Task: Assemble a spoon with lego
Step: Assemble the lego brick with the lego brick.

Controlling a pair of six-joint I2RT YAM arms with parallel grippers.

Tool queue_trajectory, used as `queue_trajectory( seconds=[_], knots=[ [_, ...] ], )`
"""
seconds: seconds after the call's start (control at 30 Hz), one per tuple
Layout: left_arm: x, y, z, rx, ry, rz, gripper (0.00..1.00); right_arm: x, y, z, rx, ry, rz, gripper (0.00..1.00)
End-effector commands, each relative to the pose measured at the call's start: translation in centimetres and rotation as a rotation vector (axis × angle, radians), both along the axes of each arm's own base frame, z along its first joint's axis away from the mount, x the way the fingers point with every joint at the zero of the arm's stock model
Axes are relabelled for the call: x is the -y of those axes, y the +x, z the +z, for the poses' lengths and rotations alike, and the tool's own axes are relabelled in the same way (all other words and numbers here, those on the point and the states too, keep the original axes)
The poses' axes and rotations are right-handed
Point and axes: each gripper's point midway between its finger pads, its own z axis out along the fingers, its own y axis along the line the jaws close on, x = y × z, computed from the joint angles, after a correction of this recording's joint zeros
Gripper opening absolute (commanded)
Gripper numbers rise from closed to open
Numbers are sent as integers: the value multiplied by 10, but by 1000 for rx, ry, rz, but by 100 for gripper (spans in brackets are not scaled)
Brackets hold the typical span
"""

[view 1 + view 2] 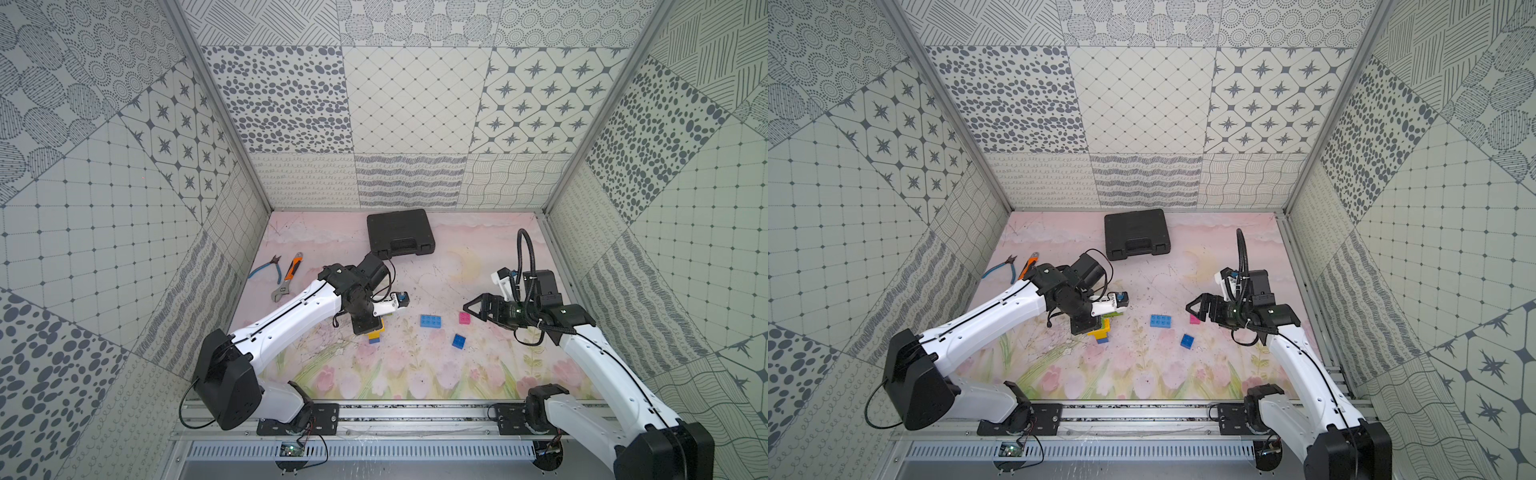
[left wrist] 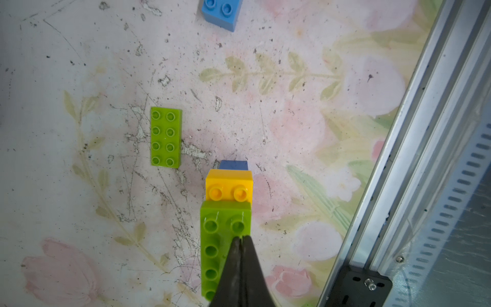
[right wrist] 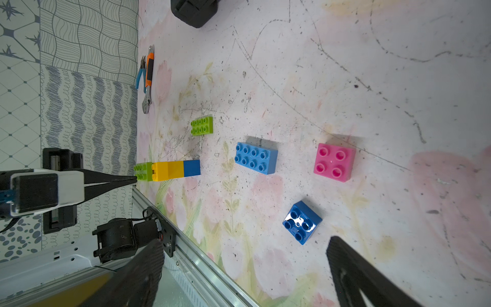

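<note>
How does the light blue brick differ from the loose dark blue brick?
The light blue brick is oblong with eight studs; the loose dark blue brick is square with four. The light blue brick looks pale; the dark blue one glints. Both lie studs up on the table.

You are looking at two arms wearing white shells over black joints: the left arm (image 1: 291, 313) and the right arm (image 1: 596, 359). A thin black cable (image 1: 286, 309) is running along each white link. A ribbed black hose (image 1: 518, 249) is looping above the right wrist. The left gripper (image 2: 241, 238) is showing slim black fingers (image 2: 233, 261) tapering to points.
</note>
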Motion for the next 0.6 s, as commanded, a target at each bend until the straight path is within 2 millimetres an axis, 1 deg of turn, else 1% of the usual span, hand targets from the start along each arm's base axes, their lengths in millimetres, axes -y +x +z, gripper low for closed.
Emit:
queue_trajectory(
  seconds=[0.0,0.2,0.57],
  knots=[
    [-3,-9,9,-28,-8,0,0,0,5,1,31,-5,2,98],
    [-13,-7,6,-7,37,8,0,-1,5,3,36,0,1,98],
    [-14,3,-8,-9,57,32,0,-2,4,3,38,3,7,98]
  ],
)
